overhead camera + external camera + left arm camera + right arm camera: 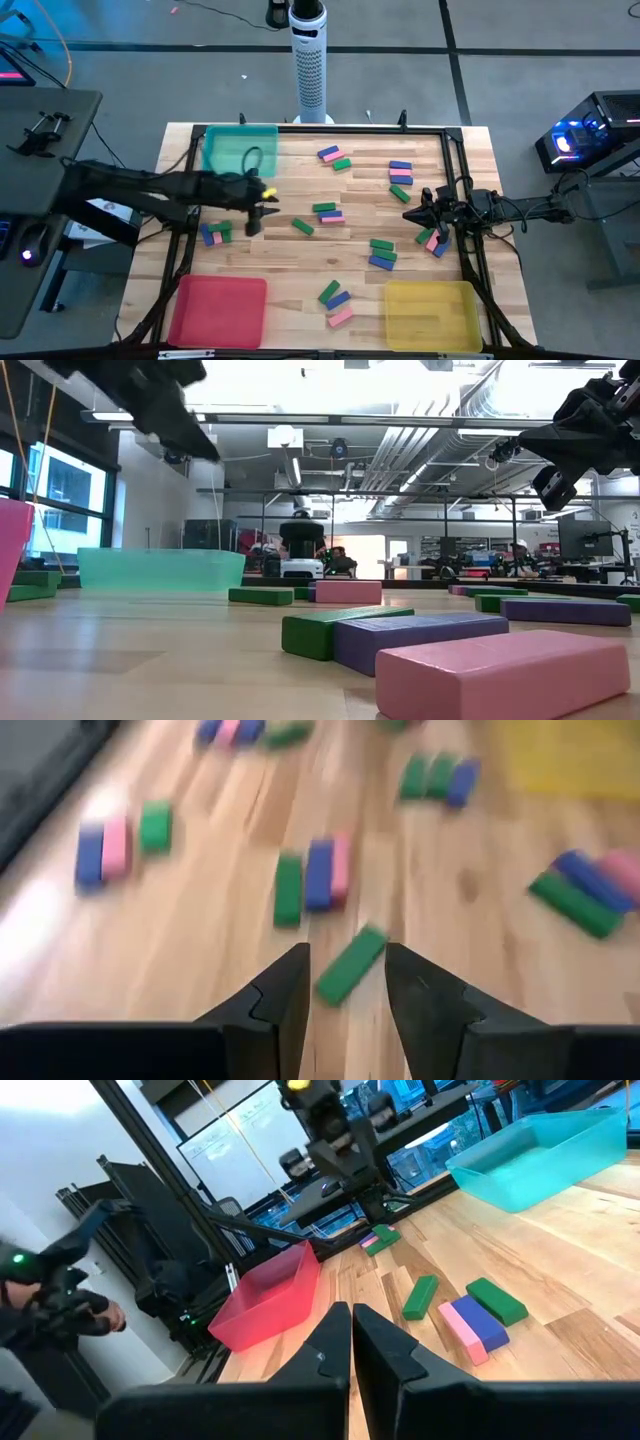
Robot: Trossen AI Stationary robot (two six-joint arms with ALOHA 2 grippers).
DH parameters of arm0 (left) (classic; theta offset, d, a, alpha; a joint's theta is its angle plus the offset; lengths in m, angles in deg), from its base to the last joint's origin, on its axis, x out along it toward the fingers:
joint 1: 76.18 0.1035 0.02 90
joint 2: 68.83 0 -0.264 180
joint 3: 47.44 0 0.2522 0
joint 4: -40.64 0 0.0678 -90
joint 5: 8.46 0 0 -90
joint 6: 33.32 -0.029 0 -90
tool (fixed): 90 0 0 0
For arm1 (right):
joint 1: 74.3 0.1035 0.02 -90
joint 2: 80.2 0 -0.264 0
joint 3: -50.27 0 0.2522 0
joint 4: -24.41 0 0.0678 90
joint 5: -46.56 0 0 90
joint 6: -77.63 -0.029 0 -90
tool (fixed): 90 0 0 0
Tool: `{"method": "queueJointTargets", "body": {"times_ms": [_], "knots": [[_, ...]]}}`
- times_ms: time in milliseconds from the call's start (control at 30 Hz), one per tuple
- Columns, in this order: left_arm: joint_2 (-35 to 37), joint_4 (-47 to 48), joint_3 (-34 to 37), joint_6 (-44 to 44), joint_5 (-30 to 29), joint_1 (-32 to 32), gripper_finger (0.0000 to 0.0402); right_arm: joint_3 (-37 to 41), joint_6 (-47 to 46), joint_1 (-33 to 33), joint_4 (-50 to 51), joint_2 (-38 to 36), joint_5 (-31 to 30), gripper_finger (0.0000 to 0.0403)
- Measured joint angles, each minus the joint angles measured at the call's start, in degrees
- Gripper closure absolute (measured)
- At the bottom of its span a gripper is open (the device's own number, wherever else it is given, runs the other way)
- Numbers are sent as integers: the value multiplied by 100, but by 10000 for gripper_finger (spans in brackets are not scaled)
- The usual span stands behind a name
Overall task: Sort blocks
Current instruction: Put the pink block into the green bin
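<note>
No blocks seen in teal tray (pixel 240 150); sorting judged barely begun. Left gripper (pixel 268 212) open, empty, near tray, over lone green block (pixel 350 965). Right gripper (pixel 412 215) closed, empty

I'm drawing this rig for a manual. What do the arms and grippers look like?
Both arms are black and slim, built of jointed segments, with dark cables trailing off the right one. The left gripper carries a small yellow mark near its wrist. Each gripper, like the right gripper, has two flat, matte black fingers with angular stepped outer edges.
</note>
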Motion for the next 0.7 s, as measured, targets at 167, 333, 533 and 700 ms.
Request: {"method": "queueJointTargets", "body": {"times_ms": [167, 333, 533, 700], "knots": [[-1042, 202, -568, -26, 22, -46, 270, 0, 0, 1, 1, 0, 0, 403], [-2032, -318, -997, -32, 71, -60, 233, 0, 0, 0, 2, 0, 0, 403], [-3110, -1567, -1370, -674, 776, -73, 187, -2, 0, 2, 0, 0, 0, 403], [-3888, -2194, -1650, -1505, 700, -128, 186, -1, 0, 1, 0, 0, 0, 403]]}}
